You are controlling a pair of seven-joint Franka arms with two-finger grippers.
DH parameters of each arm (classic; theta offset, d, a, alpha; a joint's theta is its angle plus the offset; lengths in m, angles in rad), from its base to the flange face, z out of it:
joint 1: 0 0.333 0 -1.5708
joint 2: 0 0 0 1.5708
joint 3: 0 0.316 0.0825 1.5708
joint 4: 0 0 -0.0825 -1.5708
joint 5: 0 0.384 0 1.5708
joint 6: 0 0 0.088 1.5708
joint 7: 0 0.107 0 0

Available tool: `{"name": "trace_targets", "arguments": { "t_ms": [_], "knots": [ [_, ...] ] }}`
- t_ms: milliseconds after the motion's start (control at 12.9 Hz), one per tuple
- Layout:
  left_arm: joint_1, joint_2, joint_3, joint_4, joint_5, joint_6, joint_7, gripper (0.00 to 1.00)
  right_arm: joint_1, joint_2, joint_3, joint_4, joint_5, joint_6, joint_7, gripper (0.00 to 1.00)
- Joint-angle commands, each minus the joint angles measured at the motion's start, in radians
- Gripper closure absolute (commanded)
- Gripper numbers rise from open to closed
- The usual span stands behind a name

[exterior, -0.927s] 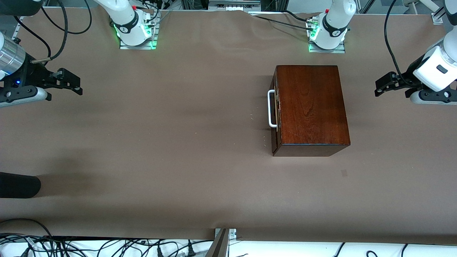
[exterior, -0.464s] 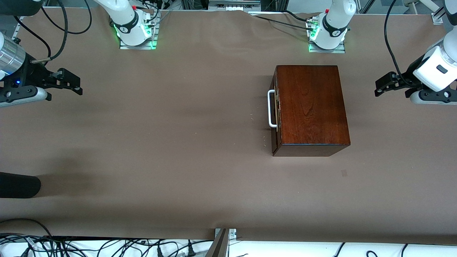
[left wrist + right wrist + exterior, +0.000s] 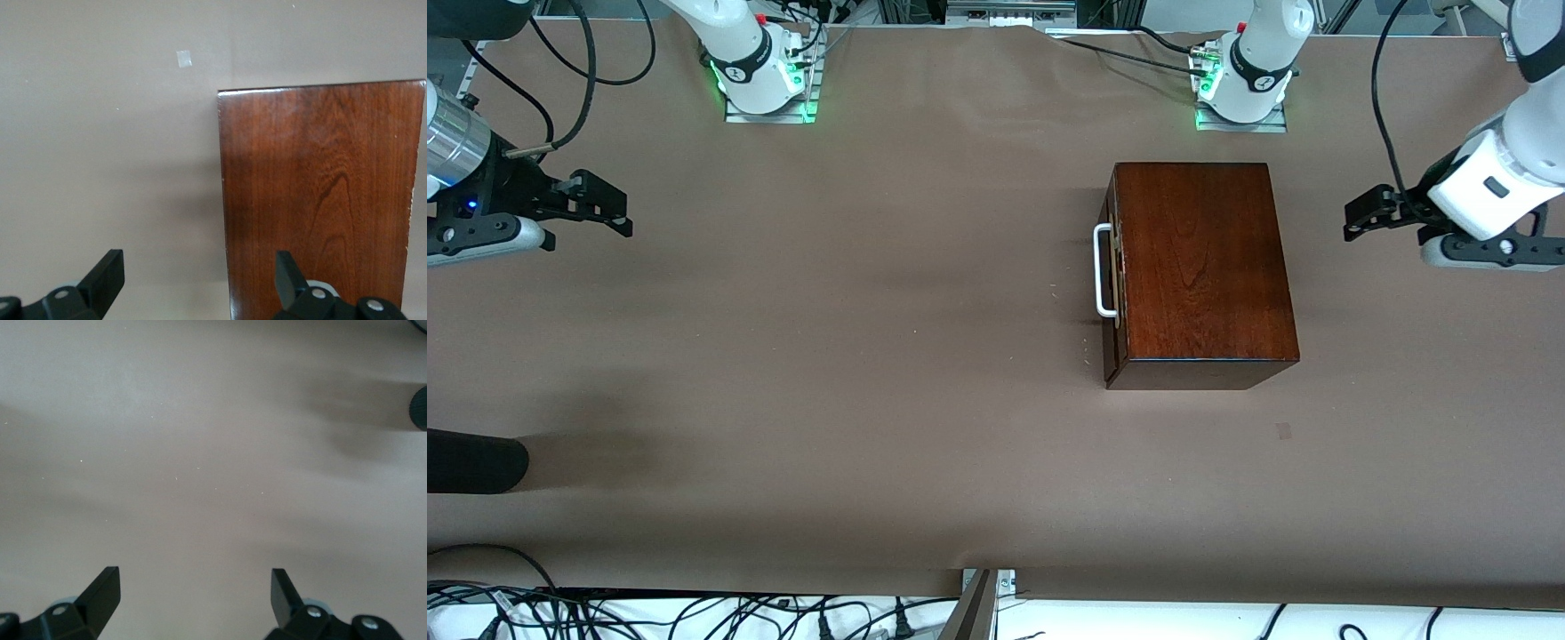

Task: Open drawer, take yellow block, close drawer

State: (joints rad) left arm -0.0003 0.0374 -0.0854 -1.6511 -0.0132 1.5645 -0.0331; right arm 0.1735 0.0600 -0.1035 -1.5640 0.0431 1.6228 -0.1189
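I see the drawer (image 3: 1112, 283) shut in the dark wooden box (image 3: 1199, 267) toward the left arm's end of the table (image 3: 871, 356), no lettering readable anywhere, with my left gripper (image 3: 1360, 218) beside the box and my waiting right gripper (image 3: 609, 209) both spread wide, holding nothing.

The right hand (image 3: 193, 593), fingers (image 3: 103, 587) spread, hangs over bare brown table (image 3: 213, 453).

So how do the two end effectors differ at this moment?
The left end effector hangs over the table beside the wooden box, which fills part of its wrist view. The right end effector is over bare table at the right arm's end, nothing near it. Both are open and empty.
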Motion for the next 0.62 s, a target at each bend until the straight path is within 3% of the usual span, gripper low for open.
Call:
{"name": "trace_targets", "arguments": {
  "t_ms": [0,541],
  "knots": [
    [0.003,0.006,-0.043,0.017,-0.019,-0.044,-0.015,0.00,-0.008,-0.012,0.011,-0.001,-0.016,-0.014,0.013,0.00],
    [-0.079,0.039,-0.086,0.022,-0.022,-0.044,-0.015,0.00,-0.008,-0.012,0.011,0.001,-0.014,-0.014,0.013,0.00]
  ]
}}
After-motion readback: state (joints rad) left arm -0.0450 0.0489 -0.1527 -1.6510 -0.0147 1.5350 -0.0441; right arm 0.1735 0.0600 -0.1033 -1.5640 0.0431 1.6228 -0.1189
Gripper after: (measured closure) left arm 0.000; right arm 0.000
